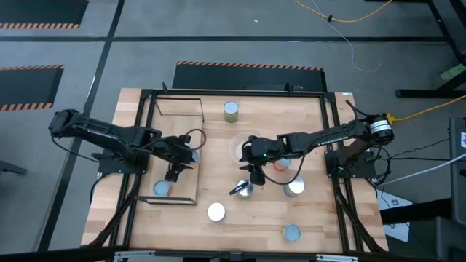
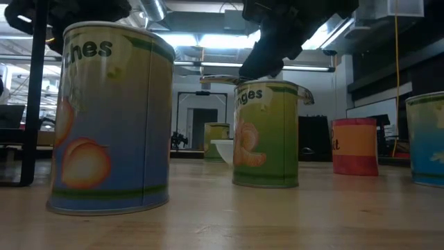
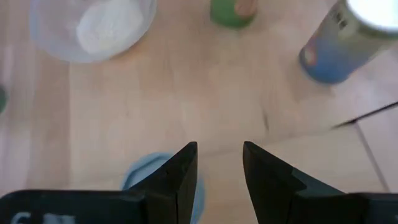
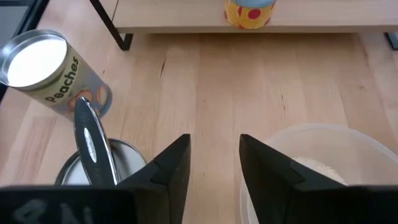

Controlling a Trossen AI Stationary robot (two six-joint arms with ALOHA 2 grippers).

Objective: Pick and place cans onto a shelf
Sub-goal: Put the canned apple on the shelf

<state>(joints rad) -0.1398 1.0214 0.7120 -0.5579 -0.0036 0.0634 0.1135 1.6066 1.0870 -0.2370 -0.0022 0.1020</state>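
The left claw hangs over the shelf, a light-wood board in a thin black wire frame on the left part of the counter; its fingers stand apart with nothing between them, and a blue-topped can stands on the shelf just beside it. The right claw hovers near the middle of the counter, released as well, its fingers gaping over bare wood. Just below it lies a silver-and-black utensil resting across the top of a can of oranges. A peaches can with a white top stands near that one. A clear bowl of pale grains sits beside the right claw. Other cans are spread about the counter: a green one at the far side, an orange one, and one at the near edge.
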